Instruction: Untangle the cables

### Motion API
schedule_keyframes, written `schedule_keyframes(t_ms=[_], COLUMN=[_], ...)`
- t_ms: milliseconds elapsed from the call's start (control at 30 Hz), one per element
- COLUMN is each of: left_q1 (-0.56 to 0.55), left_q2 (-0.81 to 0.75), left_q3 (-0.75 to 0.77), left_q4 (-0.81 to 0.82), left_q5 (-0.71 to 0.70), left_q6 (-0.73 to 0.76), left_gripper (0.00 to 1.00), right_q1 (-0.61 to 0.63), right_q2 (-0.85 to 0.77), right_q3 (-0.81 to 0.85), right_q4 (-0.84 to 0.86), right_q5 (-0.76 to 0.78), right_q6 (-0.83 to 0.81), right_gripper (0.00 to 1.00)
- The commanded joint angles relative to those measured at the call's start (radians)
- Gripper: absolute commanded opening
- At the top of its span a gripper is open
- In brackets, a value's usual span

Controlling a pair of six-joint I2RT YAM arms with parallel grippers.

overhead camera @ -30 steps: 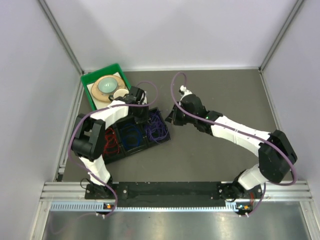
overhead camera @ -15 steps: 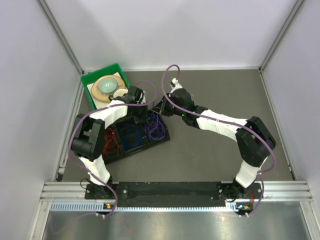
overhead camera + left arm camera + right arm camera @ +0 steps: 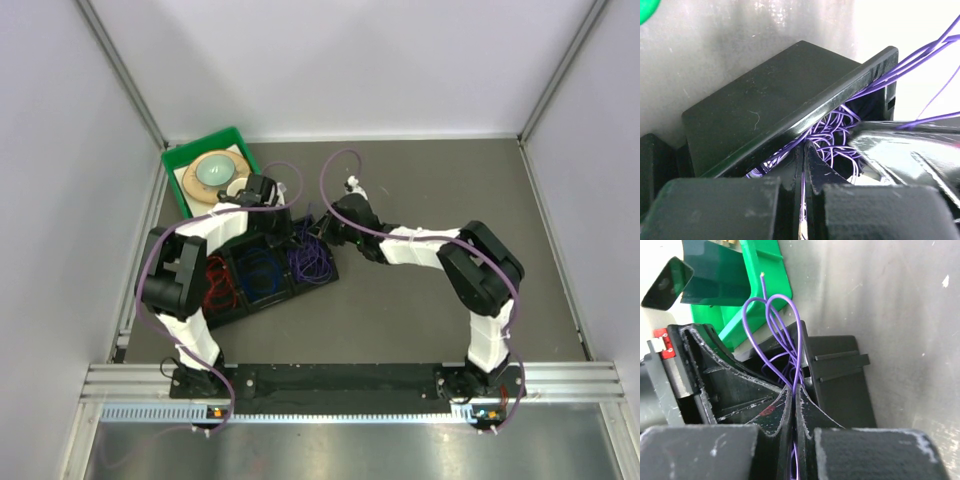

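Observation:
A black tray (image 3: pixel 240 312) has three compartments holding thin cables: red (image 3: pixel 218 283), blue (image 3: pixel 262 272) and purple (image 3: pixel 312 260). Both grippers meet over the purple compartment at the tray's far right end. My left gripper (image 3: pixel 284 232) is shut on a purple wire that runs between its fingertips (image 3: pixel 810 155); the purple tangle (image 3: pixel 835 132) lies just ahead inside the tray wall (image 3: pixel 765 115). My right gripper (image 3: pixel 323 232) is shut on purple strands too, and tall purple loops (image 3: pixel 772 315) rise from its closed tips (image 3: pixel 794 388).
A green bin (image 3: pixel 178 158) with a round pale dish (image 3: pixel 215 170) stands behind the tray at the back left; it shows as a green wall (image 3: pixel 760 285) in the right wrist view. Grey table runs to the right of the tray. White walls enclose the cell.
The right arm moved slightly left and lowered its gripper to the tray's purple compartment, beside the left gripper. The left arm barely shifted.

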Motion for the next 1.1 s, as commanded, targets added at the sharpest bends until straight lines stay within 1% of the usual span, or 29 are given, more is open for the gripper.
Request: schedule_keyframes(t_ms=[0,67,167,300,400,433,500,600,633,733,767,833,867,933,1067], left_q1=[0.006,0.009,0.009,0.01,0.012,0.012,0.012,0.013,0.013,0.012,0.012,0.012,0.013,0.013,0.012], left_q2=[-0.04,-0.053,-0.07,-0.099,-0.12,-0.128,-0.149,-0.166,-0.166,-0.16,-0.159,-0.162,-0.165,-0.172,-0.218], left_q3=[-0.007,-0.009,0.002,0.013,0.016,0.013,0.016,0.019,0.021,0.019,0.016,0.013,0.011,0.011,0.004], left_q4=[0.05,0.056,0.048,0.039,0.025,0.024,0.018,0.013,0.007,-0.002,-0.002,0.001,0.001,0.001,0.008], left_q5=[0.033,0.032,0.024,0.009,-0.022,-0.028,-0.042,-0.05,-0.056,-0.062,-0.062,-0.059,-0.059,-0.065,-0.093], left_q6=[-0.026,-0.035,-0.035,-0.038,-0.04,-0.041,-0.034,-0.02,-0.015,-0.014,-0.014,-0.014,-0.014,-0.014,-0.026], left_gripper=[0.0,0.0,0.0,0.0,0.0,0.03,0.04,0.11,0.18,0.3,0.38,0.43,0.5,0.53,0.54], right_q1=[0.0,0.002,0.005,0.019,0.02,0.02,0.022,0.023,0.023,0.023,0.025,0.025,0.026,0.026,0.031], right_q2=[0.038,0.064,0.081,0.112,0.133,0.139,0.153,0.17,0.173,0.181,0.182,0.181,0.178,0.176,0.172], right_q3=[0.06,0.099,0.123,0.159,0.166,0.167,0.181,0.193,0.193,0.202,0.202,0.201,0.199,0.199,0.198], right_q4=[-0.045,-0.111,-0.121,-0.179,-0.194,-0.199,-0.214,-0.243,-0.246,-0.26,-0.26,-0.256,-0.257,-0.254,-0.259], right_q5=[0.031,0.031,0.03,0.031,0.054,0.058,0.053,0.047,0.05,0.053,0.053,0.05,0.051,0.048,0.048], right_q6=[0.046,0.05,0.053,0.058,0.073,0.075,0.079,0.089,0.092,0.095,0.098,0.096,0.096,0.096,0.087], right_gripper=[0.0,0.0,0.0,0.0,0.0,0.0,0.0,0.0,0.0,0.0,0.0,0.0,0.0,0.0,0.0])
